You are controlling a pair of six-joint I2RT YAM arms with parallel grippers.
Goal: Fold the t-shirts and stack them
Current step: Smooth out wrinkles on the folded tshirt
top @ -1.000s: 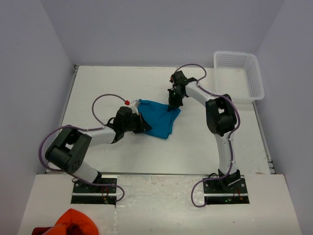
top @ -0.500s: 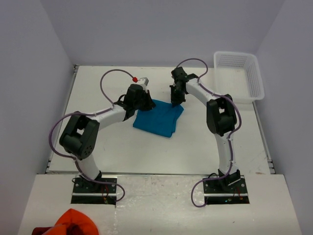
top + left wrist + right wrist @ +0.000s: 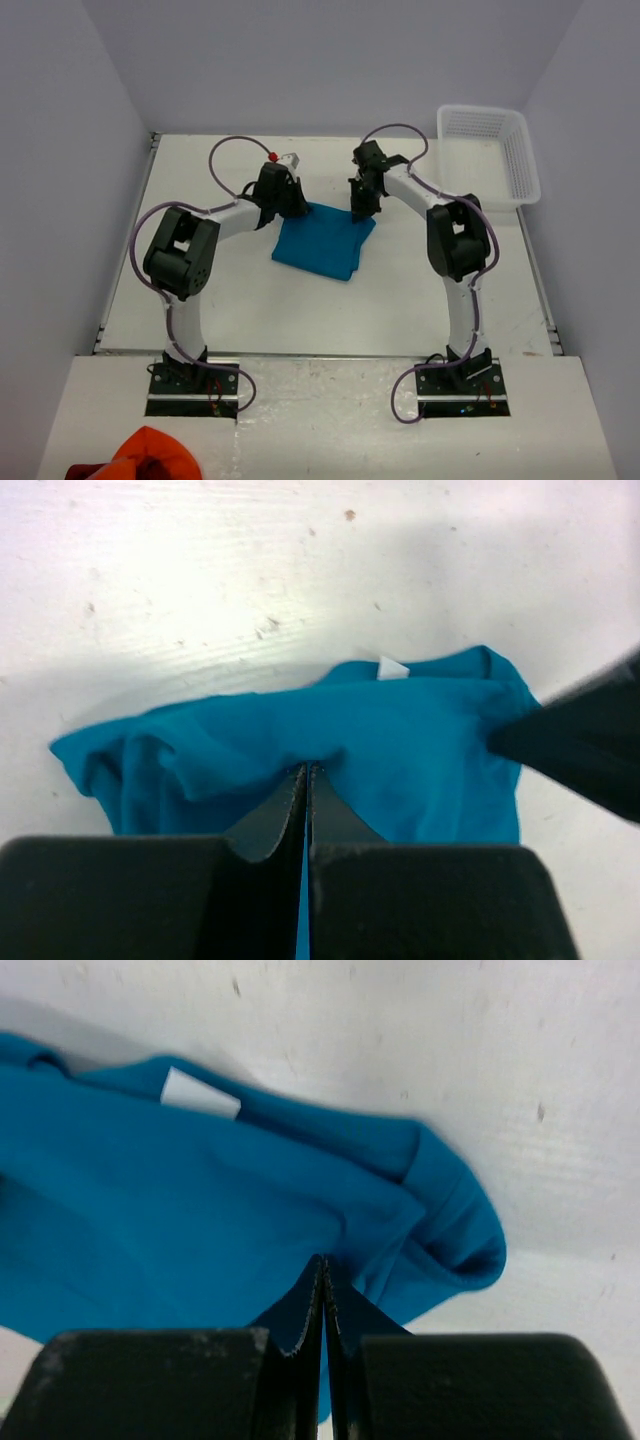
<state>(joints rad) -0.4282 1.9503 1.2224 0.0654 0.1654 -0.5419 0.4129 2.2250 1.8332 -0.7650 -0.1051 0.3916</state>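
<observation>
t-shirt (image 3: pixel 322 248), teal, lying as a compact, partly folded rectangle at mid-table (image 3: pixel 420 300) between the two arms. i am keeping the left gripper (image 3: pixel 291 207) and right gripper (image 3: pixel 360 210) at its far corners, jaws pressed together, each apparently holding no cloth. i am judging the fold as well under way but unfinished, with no stack forming yet. the arms are covering the far hem from above, the wrist views are cropping the near edge, and i am failing to count layers or find further shirts.
</observation>
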